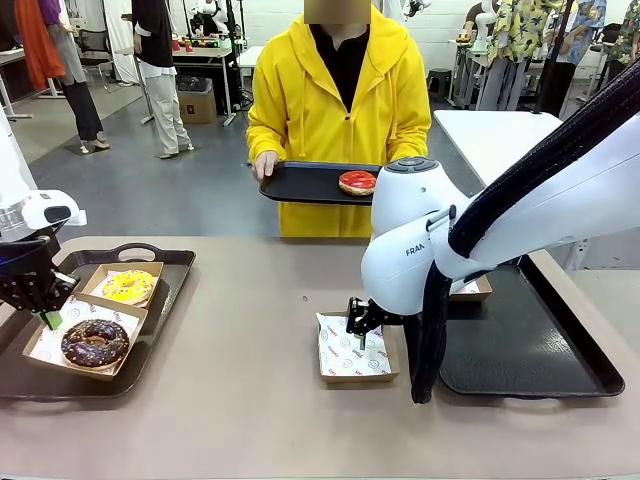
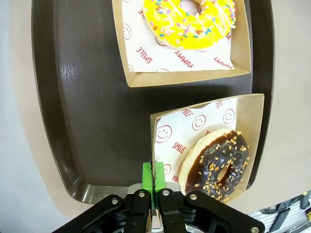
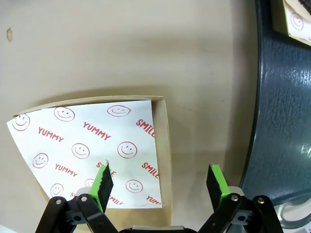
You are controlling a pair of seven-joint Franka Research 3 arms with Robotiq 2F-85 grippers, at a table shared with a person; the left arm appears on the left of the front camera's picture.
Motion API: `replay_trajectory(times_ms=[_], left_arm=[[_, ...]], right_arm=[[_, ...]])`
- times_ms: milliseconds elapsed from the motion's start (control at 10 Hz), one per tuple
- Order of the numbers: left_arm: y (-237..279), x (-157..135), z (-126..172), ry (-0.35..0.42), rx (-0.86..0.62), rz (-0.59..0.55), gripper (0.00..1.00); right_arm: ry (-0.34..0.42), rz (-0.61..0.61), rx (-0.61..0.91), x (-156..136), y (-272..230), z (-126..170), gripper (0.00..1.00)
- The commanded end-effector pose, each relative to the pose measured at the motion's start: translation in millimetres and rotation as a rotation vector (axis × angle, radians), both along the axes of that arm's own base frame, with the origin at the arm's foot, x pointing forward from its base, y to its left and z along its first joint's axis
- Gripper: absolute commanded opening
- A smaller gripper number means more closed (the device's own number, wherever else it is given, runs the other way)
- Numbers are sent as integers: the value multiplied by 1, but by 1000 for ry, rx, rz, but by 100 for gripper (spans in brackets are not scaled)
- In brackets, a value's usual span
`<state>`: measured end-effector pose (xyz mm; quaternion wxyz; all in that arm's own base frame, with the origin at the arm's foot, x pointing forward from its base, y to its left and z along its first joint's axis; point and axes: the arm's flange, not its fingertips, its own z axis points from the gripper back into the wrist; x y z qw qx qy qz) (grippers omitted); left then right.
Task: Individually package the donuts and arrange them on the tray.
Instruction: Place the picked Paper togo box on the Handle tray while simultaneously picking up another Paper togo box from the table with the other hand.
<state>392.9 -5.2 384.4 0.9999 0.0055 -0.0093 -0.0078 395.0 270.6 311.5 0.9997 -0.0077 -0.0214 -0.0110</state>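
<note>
At the table's left end, on the dark left tray (image 1: pixel 170 262), we find two donuts already boxed: the yellow-iced donut (image 1: pixel 128 286) in the far box, the chocolate donut (image 1: pixel 95 342) in the near box (image 2: pixel 252 145). Our left gripper (image 2: pixel 153 191) is fully closed, green pads pinching the near rim of that chocolate donut's box, which sits inside the tray's near edge.

Mid-table, an empty paper-lined box (image 1: pixel 357 358) lies flat on the tan tabletop (image 1: pixel 250 350). Our right gripper (image 3: pixel 160 182) hovers over its right rim with fingers spread wide and nothing between them; one pad sits above the printed paper, the other above bare table outside the wall. Just right of it lies the second dark tray (image 1: pixel 530 350), with another box (image 1: pixel 472 290) at its far left edge.

The glossy red donut (image 1: pixel 357 182) rests on a small black tray (image 1: pixel 300 185) that the person in yellow holds beyond the table's far edge, straight across from the empty box. We judge the right arm nearer to it; a ring has no long axis, so any approach angle serves.

Room: open workshop floor, other tables and people farther back.
</note>
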Motion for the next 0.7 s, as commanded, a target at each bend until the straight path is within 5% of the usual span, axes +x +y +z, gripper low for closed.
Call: replay_trajectory(times_ms=[0, 600], left_arm=[[1, 5, -4, -9, 48, 23, 1], [-6, 8, -19, 22, 86, -16, 1]], right_arm=[[-44, -22, -18, -3, 4, -9, 100], [-46, -13, -5, -1, 1, -8, 100]])
